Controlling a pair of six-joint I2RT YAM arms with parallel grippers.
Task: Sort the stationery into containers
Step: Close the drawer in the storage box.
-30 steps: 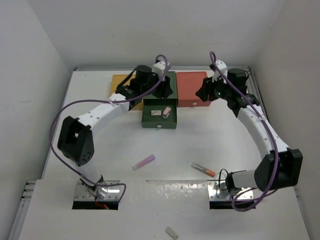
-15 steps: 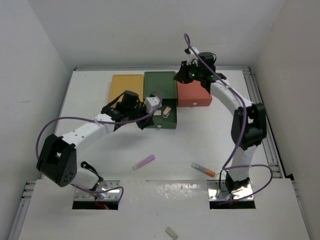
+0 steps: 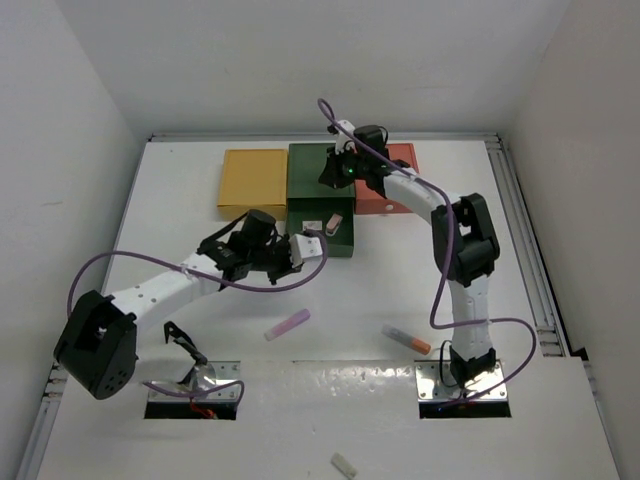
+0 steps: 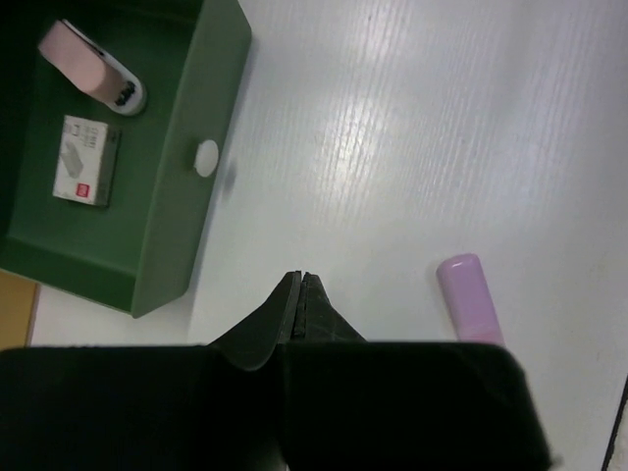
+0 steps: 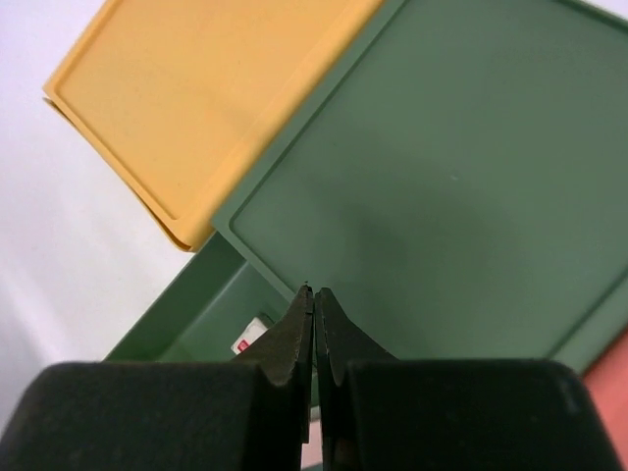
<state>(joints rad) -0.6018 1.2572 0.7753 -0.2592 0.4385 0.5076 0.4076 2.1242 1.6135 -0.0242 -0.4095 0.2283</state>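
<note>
Top external shows the green box point(image 3: 318, 172) with its drawer point(image 3: 345, 243) pulled out toward the arms, between the yellow box point(image 3: 254, 180) and the red box point(image 3: 398, 157). A small stapler and a small white packet point(image 3: 312, 226) lie in the drawer.

Two pieces wait on the desk point(image 3: 180, 240): a lilac stick point(image 3: 287, 323) near the middle, and an orange-tipped tube point(image 3: 407, 339) to its right, well apart from it.

The left hand point(image 4: 298, 285) hangs over bare desk just off the drawer's front, near the knob point(image 4: 206, 157). Its fingers are pressed together and carry nothing. The right hand point(image 5: 312, 294) is over the green box's top, fingers likewise together and empty.

The step in hand seems to be the move to the next pick, probably the lilac stick, which lies flat ahead of the left hand in its wrist view. That calls for parting the fingers, lining them up across the stick's narrow width, and coming down to the desk before closing. The drawer is open to take it.
</note>
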